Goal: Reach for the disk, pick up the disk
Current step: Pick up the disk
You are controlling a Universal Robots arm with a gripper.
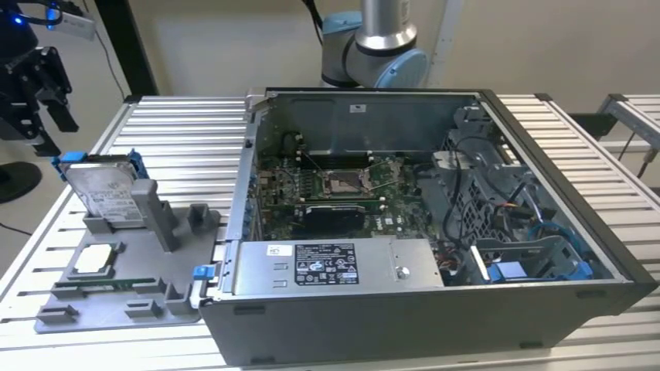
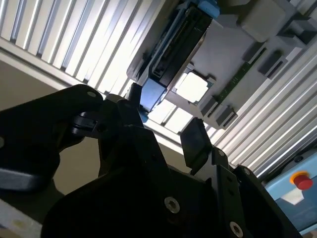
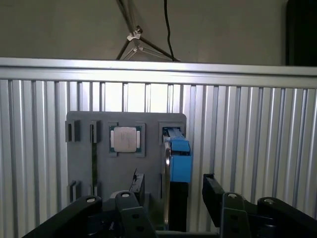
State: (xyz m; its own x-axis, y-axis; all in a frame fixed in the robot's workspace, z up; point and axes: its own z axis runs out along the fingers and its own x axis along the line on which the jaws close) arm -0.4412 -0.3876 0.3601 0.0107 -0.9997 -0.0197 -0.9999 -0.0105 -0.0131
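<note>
The disk (image 1: 103, 189) stands on edge in a slot of the grey holder tray (image 1: 113, 305), on the slatted surface (image 1: 170, 131) at the exterior view's left, beside the open computer case (image 1: 392, 325). Being thin and upright, it could be tipped or jammed in its slot if off-centre fingers (image 3: 210, 193) strike its blue frame (image 3: 181, 158). The gripper (image 3: 173, 181) hangs just above it, not touching, pointing down, its fingers spread wide to either side of the disk's edge.
</note>
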